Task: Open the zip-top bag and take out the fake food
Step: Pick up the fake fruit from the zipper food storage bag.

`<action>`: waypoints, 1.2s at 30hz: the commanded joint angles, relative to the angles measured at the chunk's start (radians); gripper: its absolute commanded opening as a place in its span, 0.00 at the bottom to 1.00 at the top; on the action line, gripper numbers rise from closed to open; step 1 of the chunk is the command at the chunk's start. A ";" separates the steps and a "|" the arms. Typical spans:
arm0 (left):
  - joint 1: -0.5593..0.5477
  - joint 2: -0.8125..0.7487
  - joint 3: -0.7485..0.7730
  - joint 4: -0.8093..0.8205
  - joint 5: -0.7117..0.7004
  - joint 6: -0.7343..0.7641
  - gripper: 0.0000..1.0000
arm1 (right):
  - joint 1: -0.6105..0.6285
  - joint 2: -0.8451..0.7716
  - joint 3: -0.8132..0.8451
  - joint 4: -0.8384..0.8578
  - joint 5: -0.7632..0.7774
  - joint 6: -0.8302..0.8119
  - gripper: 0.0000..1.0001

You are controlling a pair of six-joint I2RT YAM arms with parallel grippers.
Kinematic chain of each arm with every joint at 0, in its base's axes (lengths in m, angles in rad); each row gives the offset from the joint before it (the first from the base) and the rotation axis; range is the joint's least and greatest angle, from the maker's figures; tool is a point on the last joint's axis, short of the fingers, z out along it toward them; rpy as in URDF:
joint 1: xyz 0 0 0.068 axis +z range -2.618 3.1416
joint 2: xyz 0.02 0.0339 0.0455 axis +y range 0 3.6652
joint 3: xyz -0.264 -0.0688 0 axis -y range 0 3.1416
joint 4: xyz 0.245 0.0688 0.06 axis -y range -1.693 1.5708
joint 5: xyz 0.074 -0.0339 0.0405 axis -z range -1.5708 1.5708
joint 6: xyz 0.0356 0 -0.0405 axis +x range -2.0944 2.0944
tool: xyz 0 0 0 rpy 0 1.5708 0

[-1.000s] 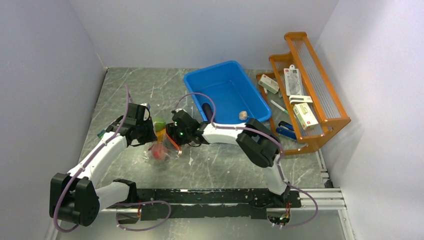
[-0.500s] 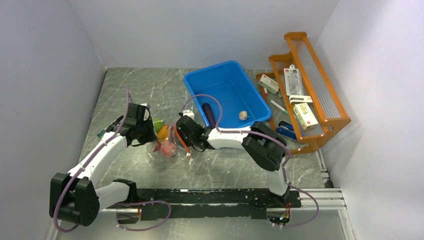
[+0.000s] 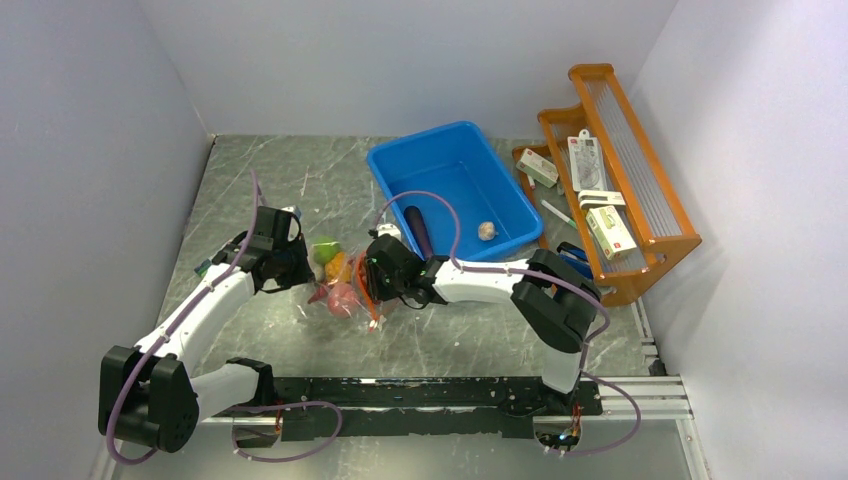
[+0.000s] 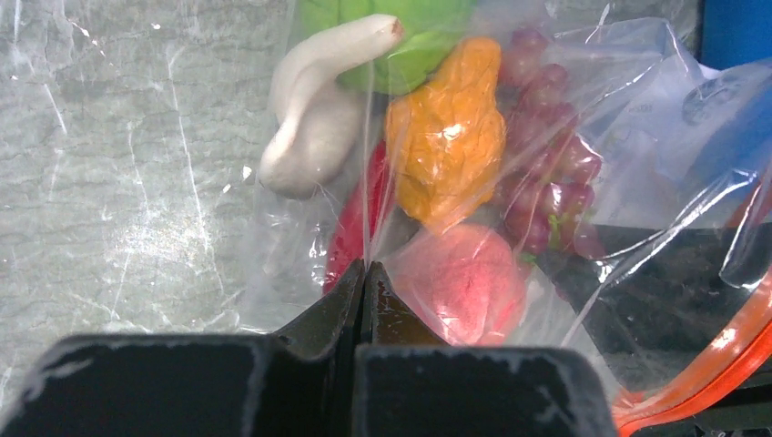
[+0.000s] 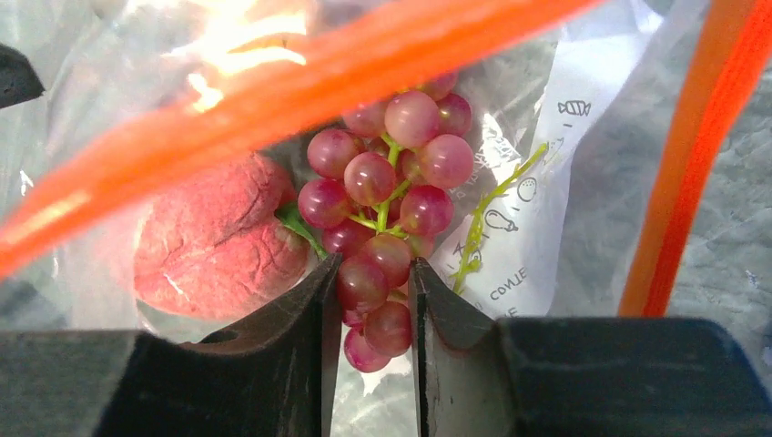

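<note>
The zip-top bag [image 3: 338, 288] lies open between both arms, its red-orange zip strip [image 5: 273, 100] arching over my right wrist view. My left gripper [image 4: 364, 266] is shut on a fold of the clear plastic at the bag's closed end. Inside the mouth, my right gripper [image 5: 371, 273] is part open around the dark red grapes [image 5: 387, 191]. Beside the grapes lies a pink-red peach [image 5: 218, 241]. Also in the bag are an orange piece [image 4: 446, 137], a green ball [image 4: 401, 36], a beige bulb [image 4: 314, 118] and a red piece [image 4: 350, 228].
The blue bin [image 3: 395, 165] stands behind the right arm and holds a purple eggplant [image 3: 418, 228] and a small beige bulb [image 3: 486, 230]. An orange wooden rack [image 3: 655, 205] with boxes and packets stands at the right. A side wall is close on the left.
My right gripper's jaws have narrowed onto the grapes while its wrist shifted right, and the bag's contents slid right with it. The left gripper has stayed shut in place.
</note>
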 commanded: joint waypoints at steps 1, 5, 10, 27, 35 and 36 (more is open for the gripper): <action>-0.017 -0.019 0.004 0.000 -0.007 0.001 0.10 | -0.004 -0.037 -0.007 -0.028 -0.042 -0.027 0.26; -0.064 -0.041 0.004 0.003 -0.005 0.003 0.46 | -0.005 -0.036 -0.006 -0.044 -0.058 -0.043 0.26; -0.105 -0.097 -0.010 -0.007 -0.018 -0.123 0.82 | -0.005 -0.032 -0.007 -0.064 -0.052 -0.052 0.28; -0.104 -0.213 -0.221 0.014 -0.174 -0.525 0.85 | -0.054 0.073 0.117 -0.216 -0.185 -0.144 0.49; -0.104 -0.207 -0.264 -0.003 -0.175 -0.549 0.59 | -0.057 0.101 0.136 -0.207 -0.218 -0.100 0.57; -0.104 -0.216 -0.277 0.004 -0.170 -0.552 0.55 | -0.059 0.100 0.137 -0.231 -0.157 -0.063 0.59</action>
